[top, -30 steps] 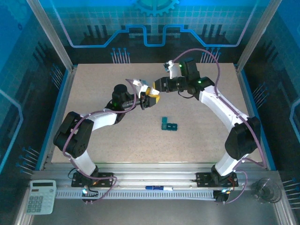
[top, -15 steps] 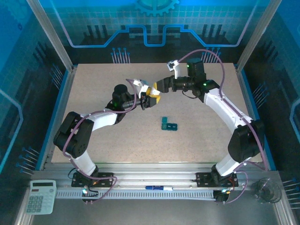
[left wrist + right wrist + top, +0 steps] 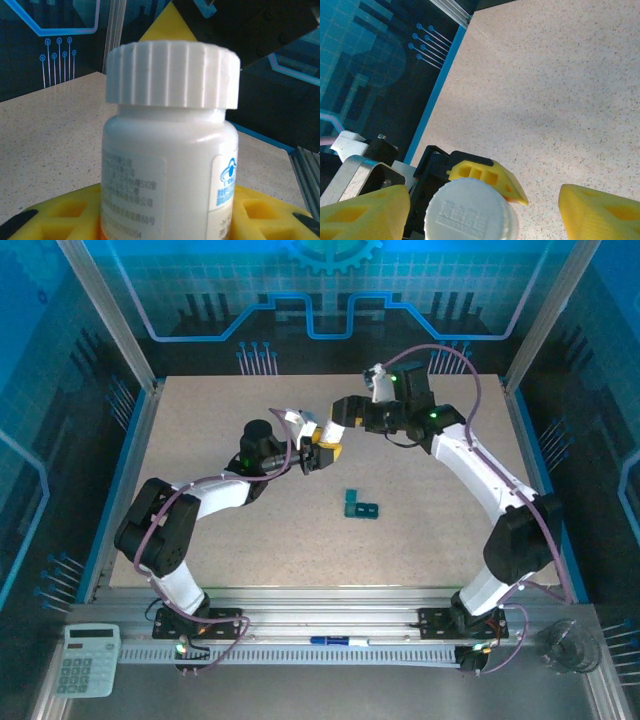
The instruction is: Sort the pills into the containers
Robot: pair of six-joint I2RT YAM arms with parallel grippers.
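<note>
A speckled beige table top (image 3: 200,440) lies inside a blue-lit enclosure framed in aluminium, and both arms meet above its far middle. The left gripper (image 3: 320,453) is clamped on the body of a white plastic pill bottle (image 3: 165,175), holding it upright, and its ribbed white screw cap (image 3: 172,75) sits on the neck. The change is on the other side. A second ago the right gripper (image 3: 335,428) was pinched on that cap; now its jaws stand apart, and in the right wrist view the yellow fingers (image 3: 365,212) flank the cap with a clear gap on each side, touching nothing. The right wrist has also turned a little over the same second while the left arm has held its place. My reading is that this is a release between twists: the cap has been given one turn and the hand is resetting for a fresh bite, so the bottle is not yet open and no pills are out. The small teal-green rectangular plastic pill box (image 3: 360,507) waits on the table, nearer the arm bases and well apart from both grippers, so sorting has not begun.
</note>
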